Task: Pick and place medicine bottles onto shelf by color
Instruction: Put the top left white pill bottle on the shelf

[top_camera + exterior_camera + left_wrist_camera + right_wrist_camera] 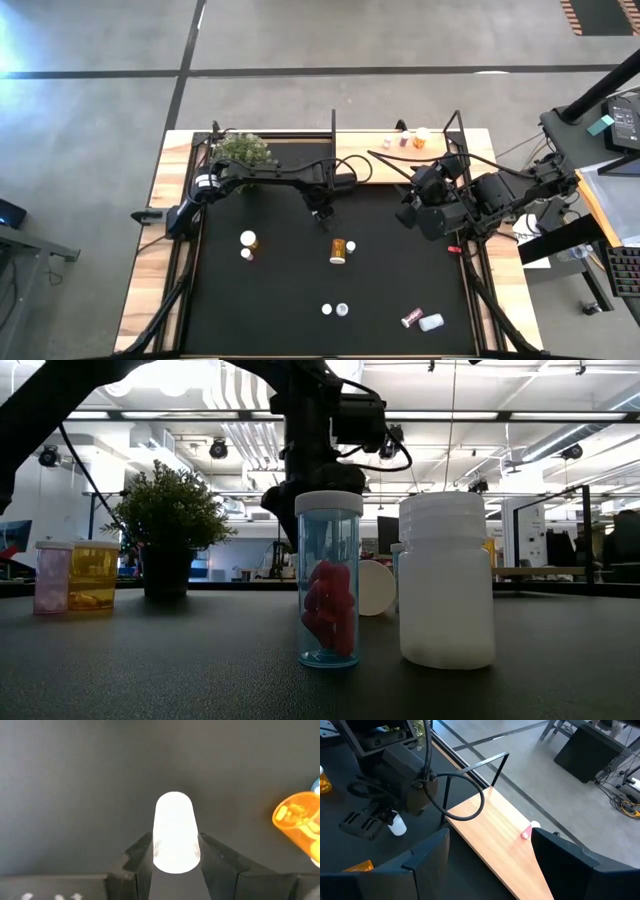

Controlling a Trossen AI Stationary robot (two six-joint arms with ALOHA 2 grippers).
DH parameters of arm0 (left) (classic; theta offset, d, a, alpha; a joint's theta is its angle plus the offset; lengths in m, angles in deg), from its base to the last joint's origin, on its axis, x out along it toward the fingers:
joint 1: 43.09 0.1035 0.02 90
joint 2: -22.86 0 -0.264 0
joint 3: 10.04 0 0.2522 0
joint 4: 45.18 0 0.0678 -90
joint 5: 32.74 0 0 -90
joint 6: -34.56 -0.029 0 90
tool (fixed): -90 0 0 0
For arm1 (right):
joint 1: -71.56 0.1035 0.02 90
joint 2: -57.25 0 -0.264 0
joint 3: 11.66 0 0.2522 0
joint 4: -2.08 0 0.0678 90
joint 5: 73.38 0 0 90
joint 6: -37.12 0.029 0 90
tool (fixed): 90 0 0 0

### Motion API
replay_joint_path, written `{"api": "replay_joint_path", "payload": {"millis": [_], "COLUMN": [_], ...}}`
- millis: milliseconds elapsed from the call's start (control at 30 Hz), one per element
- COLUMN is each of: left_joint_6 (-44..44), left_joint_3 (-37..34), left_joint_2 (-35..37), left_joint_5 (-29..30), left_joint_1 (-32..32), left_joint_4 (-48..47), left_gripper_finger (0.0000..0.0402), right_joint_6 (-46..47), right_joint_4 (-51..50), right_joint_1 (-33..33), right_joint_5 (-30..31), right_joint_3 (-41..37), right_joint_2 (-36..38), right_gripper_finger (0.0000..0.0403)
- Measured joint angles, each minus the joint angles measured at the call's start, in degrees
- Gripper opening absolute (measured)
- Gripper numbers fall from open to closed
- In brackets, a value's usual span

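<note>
Left tool point(175, 851) is gripping a small white cylindrical bottle point(174, 832) above the black counter point(280, 290); right tool point(487, 865) is waiting open; a few bottles on the light wooden shelf point(375, 165), most remaining.

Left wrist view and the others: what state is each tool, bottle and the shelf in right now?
left tool: shut on white bottle.
right tool: open, empty.
shelf: few bottles near the middle.
orange bottle: lying on its side.
red-pill bottle: upright.

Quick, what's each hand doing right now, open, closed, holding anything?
Left hand: closed on a small white cylindrical pill bottle.
Right hand: open, holding nothing.
</note>
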Motion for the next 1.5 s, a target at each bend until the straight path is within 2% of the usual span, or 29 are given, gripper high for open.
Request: {"api": "replay_joint_path", "payload": {"millis": [500,900,1067,1500], "left_joint_6": [0.02,-0.19,0.08,4.55], "left_joint_3": [0.35,0.45,1.29,1.05], "left_joint_2": [-0.2,-0.55,-0.24,9.51], "left_joint_5": [0.3,0.06,0.08,0.31], "left_joint_1": [0.04,-0.01,0.25,0.21], "left_joint_4": [3.53,4.33,3.32,3.27], "left_gripper_finger": [0.0124,0.0217,0.0232,0.0234], "right_joint_6": [0.0,-0.12,-0.07,3.86], "right_joint_4": [0.0,-0.02,-0.02,3.06], "right_joint_1": [0.0,0.01,0.01,0.0], "right_joint_5": [0.0,-0.01,-0.01,-0.03], "right_joint_3": [-0.01,-0.02,0.0,-0.02], "right_joint_2": [-0.01,-0.01,0.0,-0.02], "right_gripper_finger": [0.0272,0.0272,0.0272,0.0272]}}
